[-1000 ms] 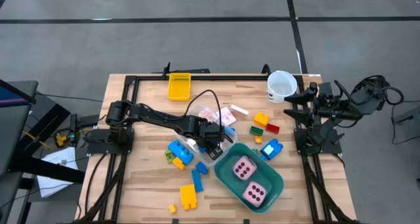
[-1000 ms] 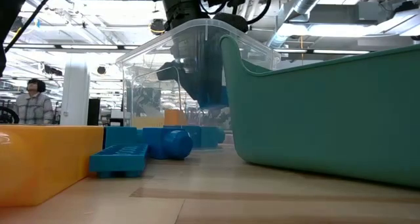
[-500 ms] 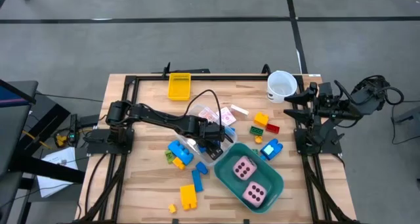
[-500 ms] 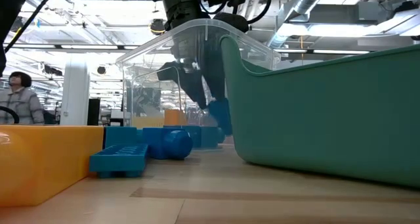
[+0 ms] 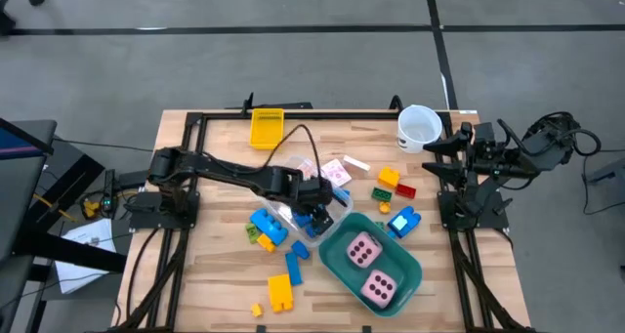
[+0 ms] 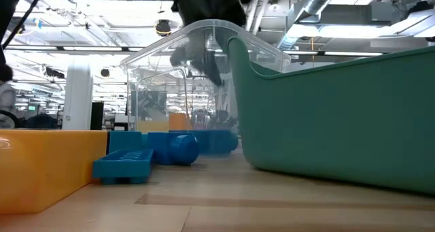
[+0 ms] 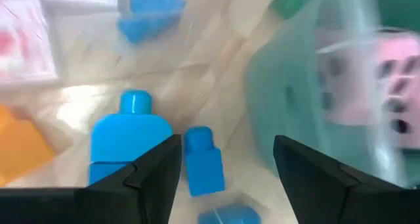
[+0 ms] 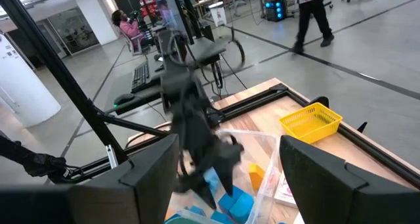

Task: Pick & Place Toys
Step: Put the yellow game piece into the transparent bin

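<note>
Left gripper [image 5: 314, 214], fingers spread and empty, is hovering mid-table over a small blue brick [image 7: 203, 162] lying in a clear box [image 6: 183, 89], left of the teal tub [image 5: 405, 274]. Release looks done; next, picking another brick.

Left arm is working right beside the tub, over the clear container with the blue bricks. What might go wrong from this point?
1. The left gripper hangs with jaws open over a small blue brick lying against a bigger blue brick; closing may catch both.
2. The teal tub and clear container crowd the arm, so a sideways move may shove either.
3. The tub already holds two pink dice, so a dropped brick may bounce out.
</note>
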